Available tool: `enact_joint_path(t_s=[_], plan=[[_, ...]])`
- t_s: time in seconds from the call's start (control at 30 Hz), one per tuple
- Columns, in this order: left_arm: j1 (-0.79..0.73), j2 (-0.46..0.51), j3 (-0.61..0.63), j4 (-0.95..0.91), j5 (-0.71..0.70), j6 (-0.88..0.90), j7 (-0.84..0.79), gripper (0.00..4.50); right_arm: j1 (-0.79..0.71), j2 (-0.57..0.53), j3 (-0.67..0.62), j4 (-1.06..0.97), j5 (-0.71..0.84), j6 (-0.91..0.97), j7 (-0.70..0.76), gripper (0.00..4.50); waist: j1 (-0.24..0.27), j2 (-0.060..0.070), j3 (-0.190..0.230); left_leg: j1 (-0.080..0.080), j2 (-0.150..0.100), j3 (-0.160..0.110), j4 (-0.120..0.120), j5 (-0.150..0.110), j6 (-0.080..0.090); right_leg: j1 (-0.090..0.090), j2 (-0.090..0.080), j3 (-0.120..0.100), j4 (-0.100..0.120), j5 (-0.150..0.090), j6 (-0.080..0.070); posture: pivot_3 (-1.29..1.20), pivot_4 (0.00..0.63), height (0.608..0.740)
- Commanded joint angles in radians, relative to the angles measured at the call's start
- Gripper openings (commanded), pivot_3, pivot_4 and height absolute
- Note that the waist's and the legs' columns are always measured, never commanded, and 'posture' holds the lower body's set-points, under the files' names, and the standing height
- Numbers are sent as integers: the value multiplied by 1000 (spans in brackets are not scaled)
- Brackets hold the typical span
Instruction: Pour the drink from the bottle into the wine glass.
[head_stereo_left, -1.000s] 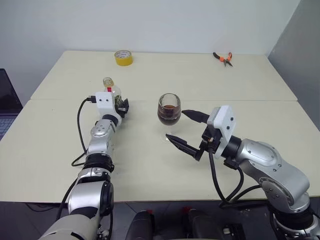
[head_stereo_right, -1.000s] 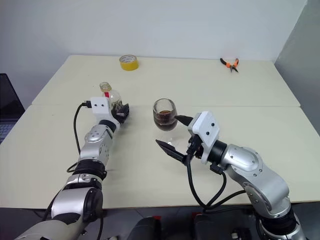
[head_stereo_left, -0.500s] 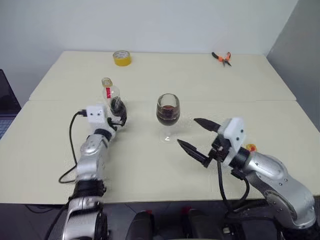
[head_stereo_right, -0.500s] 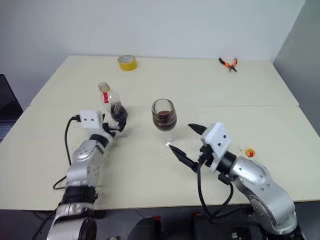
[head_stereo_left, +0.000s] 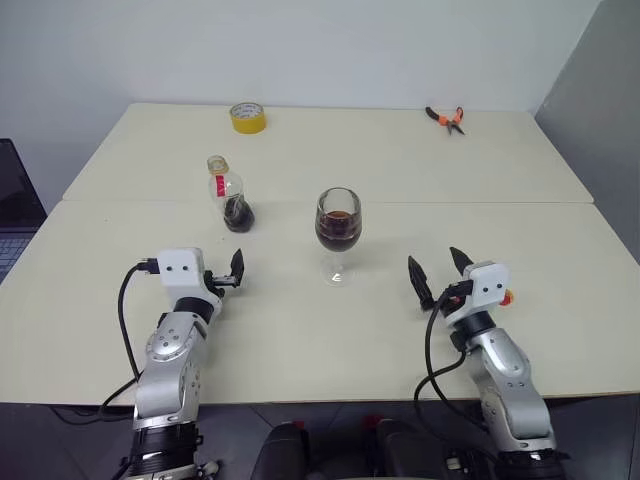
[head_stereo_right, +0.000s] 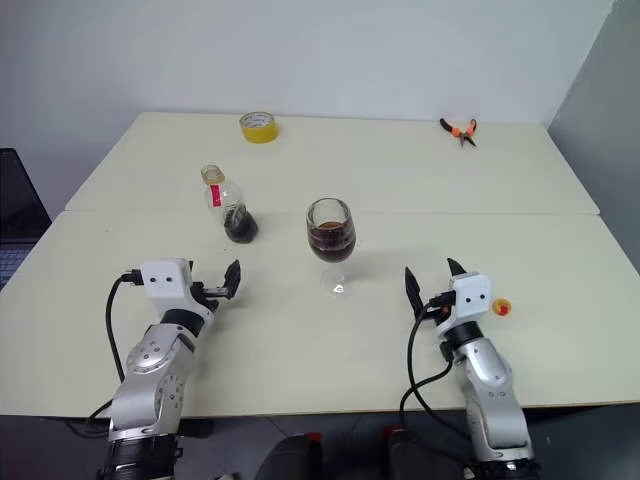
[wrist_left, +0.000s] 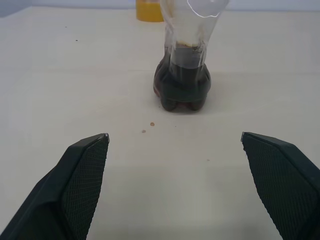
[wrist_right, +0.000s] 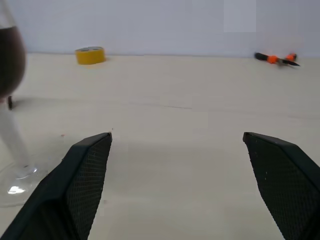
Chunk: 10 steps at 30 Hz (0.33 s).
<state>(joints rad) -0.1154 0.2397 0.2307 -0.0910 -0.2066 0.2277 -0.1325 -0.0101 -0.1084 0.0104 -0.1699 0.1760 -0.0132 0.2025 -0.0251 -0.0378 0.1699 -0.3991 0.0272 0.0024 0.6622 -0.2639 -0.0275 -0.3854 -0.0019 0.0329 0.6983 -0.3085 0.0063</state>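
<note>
You're seeing the bottle (head_stereo_left: 229, 196) standing upright at ten o'clock of the wine glass (head_stereo_left: 337, 232), both holding the dark drink (head_stereo_left: 337, 229).

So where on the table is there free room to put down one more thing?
Free: the far middle between the tape roll and the pliers, and the near strip between the left tool and right tool. Crowded: the centre, where the bottle and wine glass stand apart.

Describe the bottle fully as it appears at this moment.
The bottle is small, clear plastic, with a red label at its neck and a lobed base. It stands upright on the table, dark drink filling only its bottom part. No cap is visible on its mouth. Nothing grips it.
</note>
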Motion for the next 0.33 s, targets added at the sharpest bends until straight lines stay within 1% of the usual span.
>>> enact_joint_path(t_s=[0.03, 0.33], plan=[[10, -7, -5, -31, 21, -52, 9, 4481, -14, 21, -40, 35, -16, -61, -44, 4500, 0, 0, 0, 0, 0, 0, 0, 0, 0, 0, 0, 0, 0, 0, 0, 0, 150, 740], [-1, -15, -6, -1, 15, -106, -6, 4481, -14, 19, -40, 55, -22, -81, -30, 4500, -1, 0, 0, 0, 0, 0, 0, 0, 0, 0, 0, 0, 0, 0, 0, 0, 150, 740]])
